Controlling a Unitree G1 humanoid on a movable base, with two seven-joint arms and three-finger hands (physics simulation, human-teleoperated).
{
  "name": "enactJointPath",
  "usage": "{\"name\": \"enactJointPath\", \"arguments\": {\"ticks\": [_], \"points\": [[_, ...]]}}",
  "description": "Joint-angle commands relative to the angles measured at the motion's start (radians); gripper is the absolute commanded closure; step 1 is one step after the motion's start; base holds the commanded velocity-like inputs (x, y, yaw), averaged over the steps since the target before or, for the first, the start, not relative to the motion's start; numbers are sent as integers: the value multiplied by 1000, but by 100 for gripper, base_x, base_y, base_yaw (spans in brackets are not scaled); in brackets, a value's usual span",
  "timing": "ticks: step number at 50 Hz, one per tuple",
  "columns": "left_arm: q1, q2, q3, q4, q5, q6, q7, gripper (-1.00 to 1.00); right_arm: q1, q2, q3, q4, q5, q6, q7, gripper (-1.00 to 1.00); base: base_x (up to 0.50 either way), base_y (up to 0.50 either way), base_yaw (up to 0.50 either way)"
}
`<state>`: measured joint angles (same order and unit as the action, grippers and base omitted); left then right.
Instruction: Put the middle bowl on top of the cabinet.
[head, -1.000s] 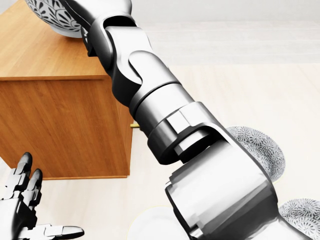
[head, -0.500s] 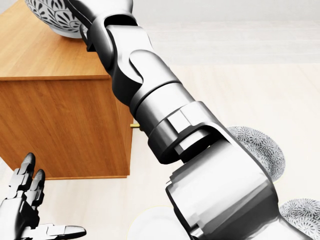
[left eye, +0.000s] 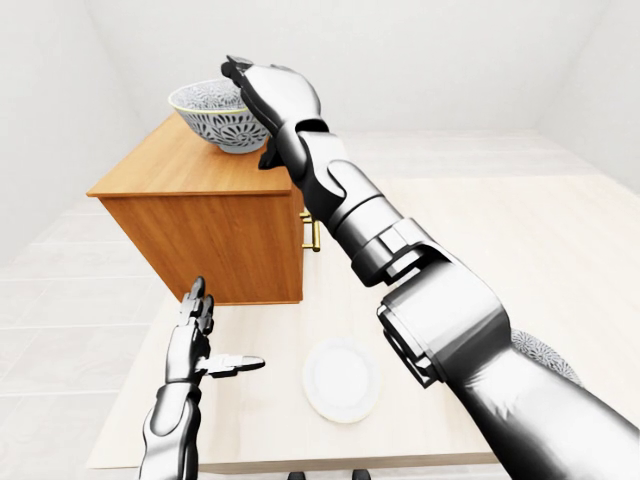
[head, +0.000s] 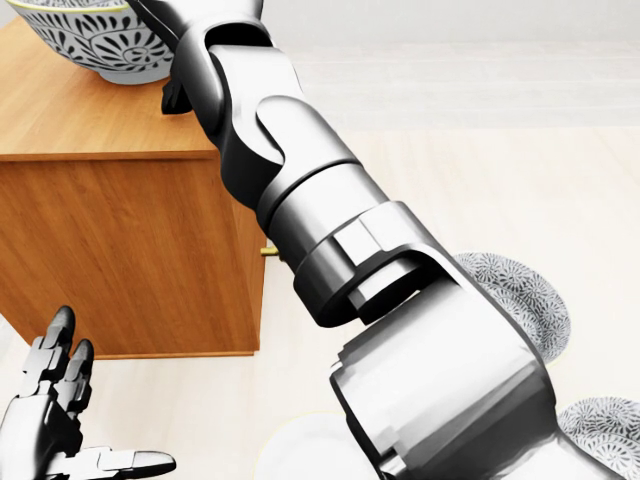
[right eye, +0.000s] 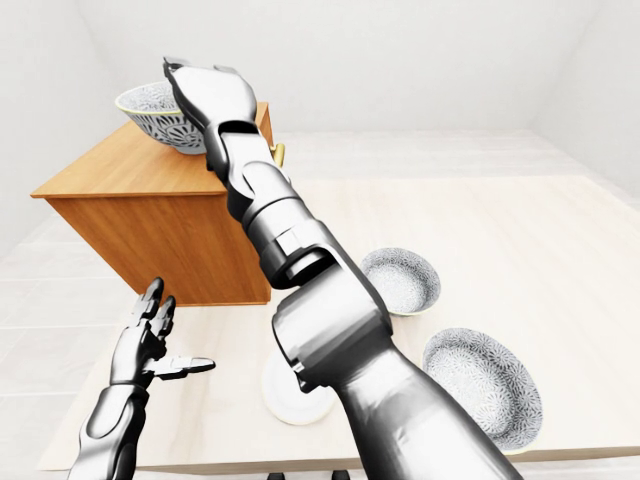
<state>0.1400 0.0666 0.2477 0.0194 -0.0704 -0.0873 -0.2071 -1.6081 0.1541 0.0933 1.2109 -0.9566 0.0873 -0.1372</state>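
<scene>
The middle bowl (left eye: 212, 115), white with a dark floral pattern, stands upright on the wooden cabinet (left eye: 210, 235), near the far edge of its top. My right hand (left eye: 244, 82) reaches up over the cabinet's right edge and is closed on the bowl's right rim, its fingertips partly hidden behind the back of the hand. The bowl also shows at the top left of the head view (head: 95, 40). My left hand (left eye: 212, 338) hovers open, thumb out, low on the left over the table and holds nothing.
Two more patterned bowls (right eye: 400, 280) (right eye: 485, 385) rest on the pale table (right eye: 560, 250) to the right. A white plate (left eye: 340, 378) lies near the table's bottom edge. My right arm fills the middle of the head view.
In the head view the bowl has come down and to the left, so its rim now shows. The right arm barely shifted. The left hand barely moved.
</scene>
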Motion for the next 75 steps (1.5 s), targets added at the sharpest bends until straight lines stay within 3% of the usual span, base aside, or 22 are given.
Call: {"name": "enactJointPath", "arguments": {"ticks": [1, 25, 29, 35, 75], "points": [[1, 1, -3, -5, 1, 0, 2, -100, 4, 2, 2, 3, 3, 0, 7, -62, 0, 0, 0], [3, 1, -9, 4, 7, 0, 3, -100, -6, -10, -3, -1, 9, 0, 11, -76, 0, 0, 0], [2, 0, -10, 5, 8, 0, 4, -100, -16, -13, -7, -5, 13, 0, 17, -94, 0, 0, 0], [-2, 1, -10, 9, 7, 0, 4, -100, -30, -19, -10, -16, 17, 0, 21, -100, 0, 0, 0], [0, 6, 3, -6, -10, 0, -2, -100, -79, -91, -24, -42, 43, 0, 69, -100, 0, 0, 0]]}}
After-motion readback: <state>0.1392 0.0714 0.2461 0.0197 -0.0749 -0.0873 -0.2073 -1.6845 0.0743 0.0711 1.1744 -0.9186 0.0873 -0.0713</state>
